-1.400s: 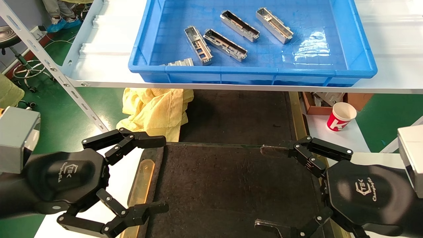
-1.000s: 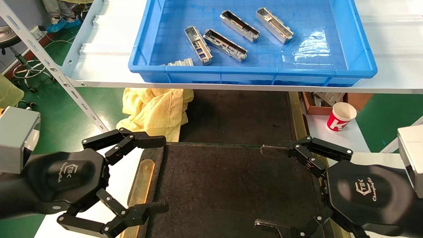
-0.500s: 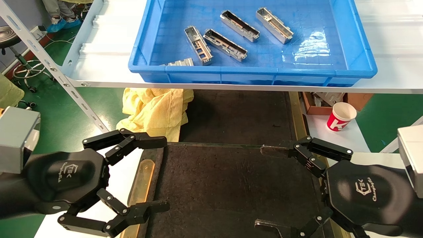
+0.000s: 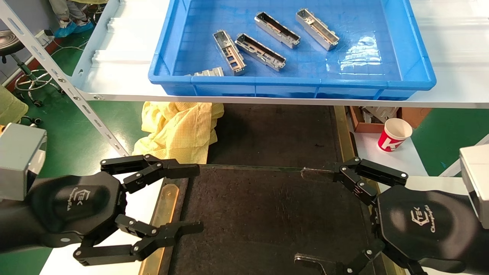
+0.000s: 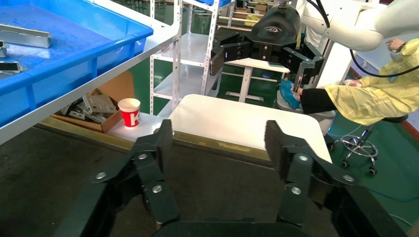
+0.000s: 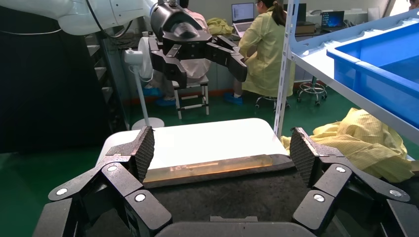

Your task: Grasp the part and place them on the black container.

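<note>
Several silvery-grey parts lie in the blue bin on the white shelf, one of them half hidden behind the bin's front wall. The black container lies below the shelf, bare, with a brass strip along its left edge. My left gripper hovers open and empty over the container's left edge. My right gripper hovers open and empty over its right side. The left wrist view shows open jaws above the dark surface. The right wrist view shows the same.
A yellow cloth lies under the shelf at the container's far left. A red-and-white paper cup and a cardboard box stand at the right. The shelf's front edge overhangs the container's far part.
My left gripper's fingers have drawn a little closer together and shifted slightly rightwards over the container's edge. The right gripper and the parts have not moved.
</note>
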You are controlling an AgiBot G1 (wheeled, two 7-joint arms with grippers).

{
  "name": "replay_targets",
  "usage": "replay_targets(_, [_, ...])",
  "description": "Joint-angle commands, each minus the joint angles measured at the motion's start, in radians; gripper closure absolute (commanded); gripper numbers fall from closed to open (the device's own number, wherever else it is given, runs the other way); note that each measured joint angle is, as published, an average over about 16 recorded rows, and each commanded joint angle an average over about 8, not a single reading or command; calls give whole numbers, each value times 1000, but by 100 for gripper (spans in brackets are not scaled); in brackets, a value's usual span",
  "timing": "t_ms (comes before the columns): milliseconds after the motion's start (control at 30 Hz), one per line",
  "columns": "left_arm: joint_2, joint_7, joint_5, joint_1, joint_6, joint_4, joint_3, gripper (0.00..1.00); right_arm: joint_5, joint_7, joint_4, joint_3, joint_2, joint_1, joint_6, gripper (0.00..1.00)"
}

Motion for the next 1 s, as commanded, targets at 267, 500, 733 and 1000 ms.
replay_targets(267, [0, 0, 0, 0, 0, 0, 0, 100, 0, 0, 0, 0, 0, 0, 0, 0])
replay_targets(500, [0, 0, 0, 0, 0, 0, 0, 100, 0, 0, 0, 0, 0, 0, 0, 0])
replay_targets(733, [0, 0, 0, 0, 0, 0, 0, 100, 0, 0, 0, 0, 0, 0, 0, 0])
replay_targets(1000, [0, 0, 0, 0, 0, 0, 0, 100, 0, 0, 0, 0, 0, 0, 0, 0])
